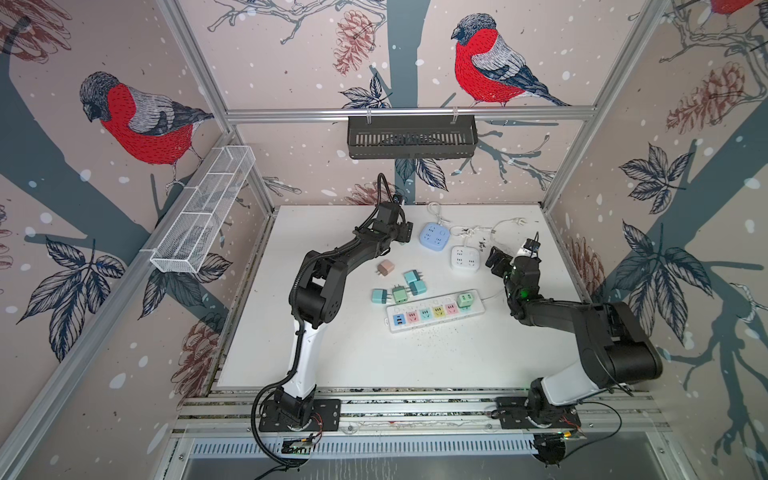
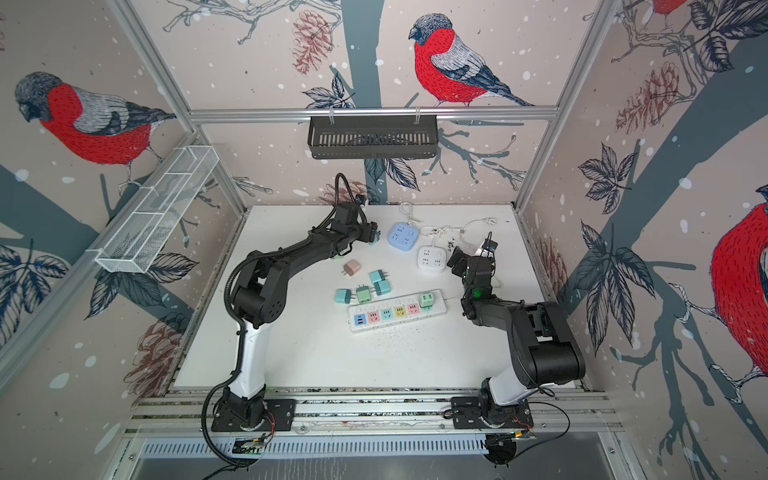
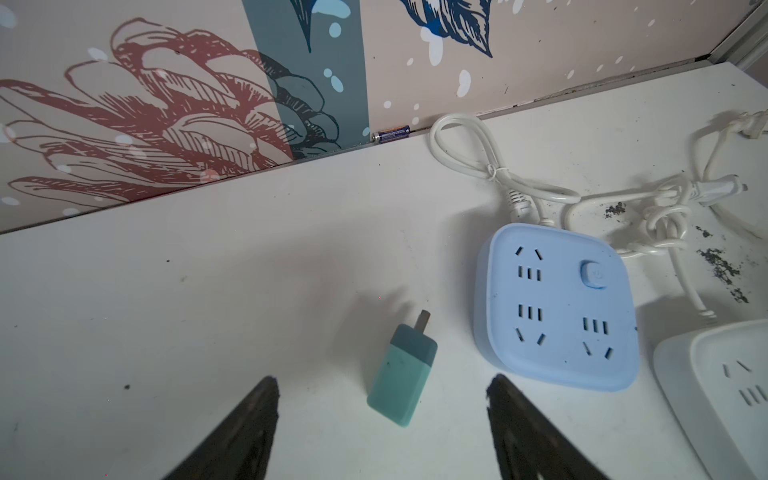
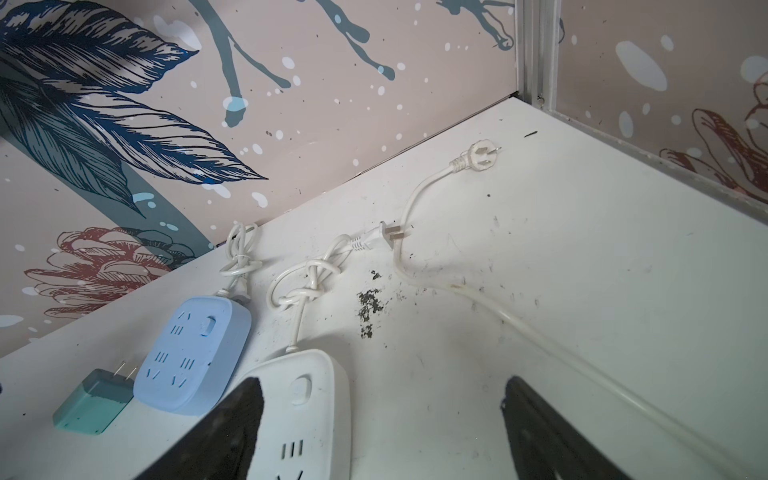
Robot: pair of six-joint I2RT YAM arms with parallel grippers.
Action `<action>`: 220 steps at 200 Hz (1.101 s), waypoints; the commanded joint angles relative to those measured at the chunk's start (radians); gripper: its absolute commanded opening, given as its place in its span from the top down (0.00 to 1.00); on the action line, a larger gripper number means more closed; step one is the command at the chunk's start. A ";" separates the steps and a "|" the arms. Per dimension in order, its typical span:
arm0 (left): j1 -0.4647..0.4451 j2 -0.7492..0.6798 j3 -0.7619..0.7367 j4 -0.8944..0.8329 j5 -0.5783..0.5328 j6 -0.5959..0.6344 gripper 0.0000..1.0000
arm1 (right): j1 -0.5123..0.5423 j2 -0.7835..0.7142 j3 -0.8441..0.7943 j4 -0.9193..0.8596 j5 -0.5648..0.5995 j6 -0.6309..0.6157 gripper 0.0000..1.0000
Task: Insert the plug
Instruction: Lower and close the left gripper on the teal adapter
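A teal plug (image 3: 402, 374) lies flat on the white table, its prongs pointing toward the back wall, just beside a blue socket cube (image 3: 557, 307). My left gripper (image 3: 383, 380) hangs over it, open, one finger on each side and neither touching it. In a top view only a sliver of the teal plug (image 2: 376, 239) shows under the left gripper (image 2: 372, 232). My right gripper (image 4: 383, 380) is open and empty, over the edge of a white socket cube (image 4: 307, 399). In both top views it sits right of that cube (image 1: 463, 258).
A long power strip (image 1: 434, 311) lies mid-table with a green plug (image 1: 464, 300) seated in its right end. Several loose plugs (image 1: 411, 277) lie just behind it. Knotted white cords (image 4: 307, 282) trail behind the cubes. A battery (image 3: 390, 134) rests against the back wall.
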State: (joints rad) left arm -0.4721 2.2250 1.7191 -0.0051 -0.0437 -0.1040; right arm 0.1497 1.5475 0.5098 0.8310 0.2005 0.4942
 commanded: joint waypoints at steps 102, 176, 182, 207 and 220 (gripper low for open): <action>0.003 0.203 0.234 -0.213 0.099 0.032 0.32 | 0.028 0.025 0.042 -0.010 0.049 -0.031 0.08; 0.004 0.237 0.267 -0.238 0.117 0.049 0.56 | 0.038 0.023 0.041 -0.010 0.068 -0.039 0.08; 0.003 0.239 0.267 -0.238 0.118 0.050 0.59 | 0.040 0.021 0.041 -0.010 0.069 -0.039 0.08; 0.001 0.239 0.264 -0.244 0.144 0.063 0.69 | 0.043 0.016 0.033 -0.001 0.077 -0.040 0.08; -0.005 0.228 0.255 -0.243 0.164 0.083 0.73 | 0.043 0.020 0.039 -0.006 0.080 -0.040 0.08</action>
State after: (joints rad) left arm -0.4721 2.4649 1.9789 -0.2375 0.0761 -0.0513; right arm 0.1894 1.5684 0.5438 0.8097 0.2623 0.4656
